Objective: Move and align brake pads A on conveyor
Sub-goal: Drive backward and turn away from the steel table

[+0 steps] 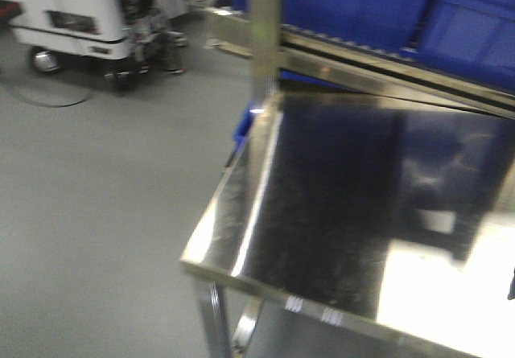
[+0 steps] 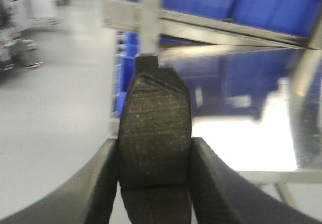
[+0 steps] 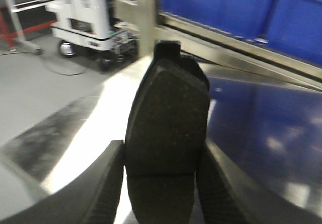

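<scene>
A dark grey brake pad (image 2: 155,133) with a groove across its middle stands on end between the fingers of my left gripper (image 2: 155,183), which is shut on it above the floor and table edge. My right gripper (image 3: 161,178) is shut on a second brake pad (image 3: 166,128), held lengthwise over the shiny steel table (image 3: 251,133). The conveyor is out of view. In the front view neither gripper shows clearly; only a dark sliver sits at the right edge.
The stainless steel table (image 1: 322,205) fills the right of the front view, its corner near the bottom. A steel post (image 1: 264,36) rises at its far left corner. Blue bins (image 1: 362,4) line the back. Another wheeled robot base (image 1: 88,20) stands on the grey floor at far left.
</scene>
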### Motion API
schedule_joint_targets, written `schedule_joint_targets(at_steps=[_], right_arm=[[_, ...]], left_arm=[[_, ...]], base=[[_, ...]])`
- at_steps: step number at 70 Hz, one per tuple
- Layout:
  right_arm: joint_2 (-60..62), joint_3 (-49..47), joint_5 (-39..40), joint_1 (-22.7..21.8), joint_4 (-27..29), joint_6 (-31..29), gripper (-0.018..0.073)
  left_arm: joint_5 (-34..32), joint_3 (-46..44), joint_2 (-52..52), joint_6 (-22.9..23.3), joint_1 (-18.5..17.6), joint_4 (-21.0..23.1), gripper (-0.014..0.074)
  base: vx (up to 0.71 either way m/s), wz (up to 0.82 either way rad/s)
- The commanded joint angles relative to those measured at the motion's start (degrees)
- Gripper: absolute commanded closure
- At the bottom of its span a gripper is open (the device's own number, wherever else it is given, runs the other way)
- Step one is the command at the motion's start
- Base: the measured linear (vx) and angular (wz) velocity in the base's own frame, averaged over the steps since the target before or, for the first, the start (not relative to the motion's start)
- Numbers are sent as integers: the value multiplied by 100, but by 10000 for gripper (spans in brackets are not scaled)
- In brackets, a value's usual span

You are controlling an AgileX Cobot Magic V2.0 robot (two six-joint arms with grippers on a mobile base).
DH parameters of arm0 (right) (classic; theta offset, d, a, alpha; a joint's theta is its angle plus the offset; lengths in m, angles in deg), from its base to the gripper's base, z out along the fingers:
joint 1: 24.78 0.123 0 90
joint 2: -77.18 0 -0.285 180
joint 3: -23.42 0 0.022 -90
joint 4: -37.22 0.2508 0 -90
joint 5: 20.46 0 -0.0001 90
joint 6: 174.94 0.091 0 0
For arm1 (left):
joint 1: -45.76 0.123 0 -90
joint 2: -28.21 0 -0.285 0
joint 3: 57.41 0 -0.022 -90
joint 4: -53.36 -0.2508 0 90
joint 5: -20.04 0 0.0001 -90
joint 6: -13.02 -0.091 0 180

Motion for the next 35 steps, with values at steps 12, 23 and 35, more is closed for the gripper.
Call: schedule_joint_targets(at_steps=[12, 23, 35], right_arm=[[-39, -166, 577, -20, 26, -70, 561], [-39, -166, 583, -20, 26, -70, 561], [-39, -166, 583, -20, 26, -70, 561]], left_arm=[[-555, -174, 69, 11, -4, -78, 602], [-555, -174, 69, 11, -4, -78, 602], [-555, -174, 69, 11, -4, -78, 602]], base=[[-23, 86], [-22, 83], [-21, 79]])
